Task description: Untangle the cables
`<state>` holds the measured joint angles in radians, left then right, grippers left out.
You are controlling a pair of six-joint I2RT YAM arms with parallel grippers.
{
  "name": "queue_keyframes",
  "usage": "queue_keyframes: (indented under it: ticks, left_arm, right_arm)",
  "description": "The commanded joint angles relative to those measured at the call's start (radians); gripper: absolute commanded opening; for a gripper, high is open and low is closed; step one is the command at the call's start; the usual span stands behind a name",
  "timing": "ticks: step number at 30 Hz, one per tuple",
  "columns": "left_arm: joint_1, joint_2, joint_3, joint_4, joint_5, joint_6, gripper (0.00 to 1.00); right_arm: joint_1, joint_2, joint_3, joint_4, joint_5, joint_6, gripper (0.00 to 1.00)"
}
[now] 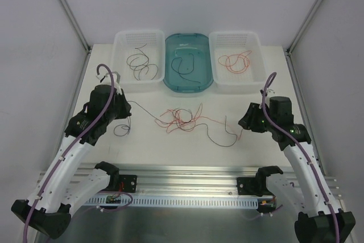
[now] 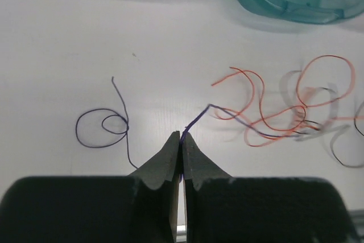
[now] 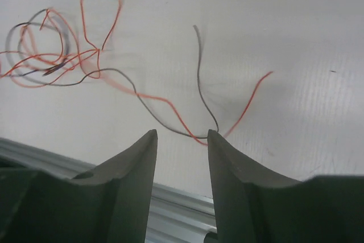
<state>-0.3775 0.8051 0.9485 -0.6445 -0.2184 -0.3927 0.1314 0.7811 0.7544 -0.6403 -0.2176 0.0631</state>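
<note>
Left gripper [image 2: 182, 138] is pinched tight on a thin blue-black cable [image 2: 197, 119]. Right gripper [image 3: 182, 136] has its jaws a little apart and holds nothing. A red cable [image 3: 256, 89] and a dark cable [image 3: 199, 66] lie just ahead of it. The tangle [image 1: 183, 119] sits in the middle of the table [image 1: 153, 147]. A hard pull from the left could tighten the knot or drag it all along, because nothing pins it down.

The teal tub [image 1: 170, 81] is glossy, see-through plastic. The left basket [image 1: 120, 55] and right basket [image 1: 259, 55] flanking it are milky, semi-clear plastic. In front of the tub the table [image 1: 170, 149] looks matt white, the cables [image 1: 183, 119] thin and smooth-coated, and the rail [image 1: 187, 186] is ribbed bare metal. The left gripper [image 2: 181, 138] and right gripper [image 3: 181, 135] have matt dark plastic fingers.
</note>
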Motion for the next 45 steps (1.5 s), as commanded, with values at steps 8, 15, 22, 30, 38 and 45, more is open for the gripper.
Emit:
queue_keyframes:
  ticks: [8,15,22,30,38,45]
  left_arm:
    - [-0.023,0.017,0.035,0.017,0.485,0.067,0.00]
    - [-0.024,-0.033,0.027,0.017,0.514,0.077,0.00]
    - [-0.024,-0.049,-0.010,0.017,0.508,0.071,0.00]
    - [-0.024,-0.072,-0.048,0.019,0.493,0.069,0.00]
    - [-0.024,-0.066,-0.054,0.017,0.432,0.058,0.00]
    - [-0.024,-0.052,-0.062,0.016,0.309,0.051,0.00]
  right_arm:
    - [0.373,0.078,0.063,0.147,0.014,0.050,0.66]
    - [0.614,0.347,0.160,0.323,0.142,0.159,0.67]
    - [0.754,0.657,0.302,0.481,0.210,0.265,0.67]
    - [0.812,0.963,0.509,0.496,0.248,0.348,0.66]
    - [0.847,1.112,0.565,0.412,0.248,0.374,0.64]
    - [0.846,1.144,0.550,0.309,0.279,0.340,0.33]
